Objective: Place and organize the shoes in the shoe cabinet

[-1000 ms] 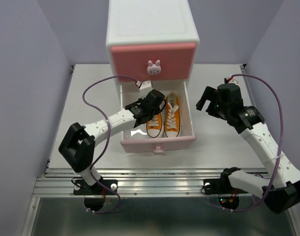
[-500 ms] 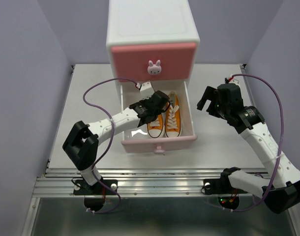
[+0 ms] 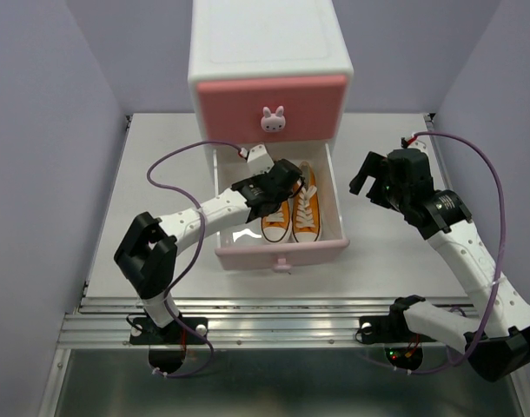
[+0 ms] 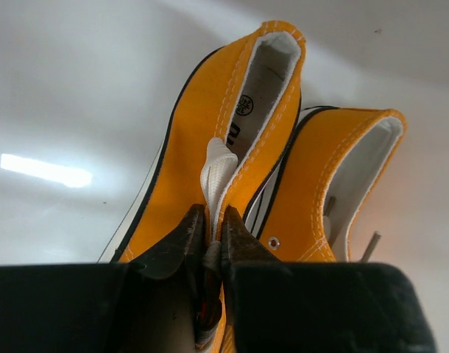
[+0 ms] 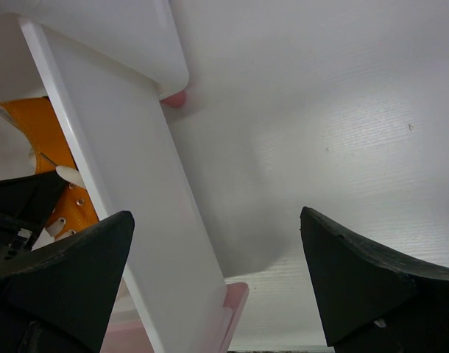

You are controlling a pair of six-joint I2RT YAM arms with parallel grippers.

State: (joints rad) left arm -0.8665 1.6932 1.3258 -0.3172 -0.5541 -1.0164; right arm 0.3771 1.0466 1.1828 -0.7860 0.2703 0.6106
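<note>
The shoe cabinet [image 3: 269, 61] stands at 12 o'clock on the table [image 3: 152, 139], its lower drawer [image 3: 281, 248] pulled out toward 6 o'clock. The upper drawer [image 3: 269, 100] is closed, and its front and bunny knob [image 3: 271, 119] overhang the back of the open drawer. Both orange shoes lie side by side in the lower drawer, toes toward 6 o'clock.

The left gripper [image 4: 210, 220] reaches in over the drawer's 9 o'clock wall, its purple cable [image 3: 174, 161] looping above that side. It is clenched on the tongue and lace of the left orange shoe [image 4: 188, 147], which touches the right orange shoe [image 4: 327, 191].

The right gripper [image 3: 374, 187] hovers at 3 o'clock of the drawer, outside its white side wall [image 5: 129, 213], with the fingers [image 5: 70, 272] spread wide and holding nothing.

Compared with a second ago, the left gripper and its shoe have shifted slightly toward 3 o'clock, along with the other shoe. The right gripper has barely moved.
</note>
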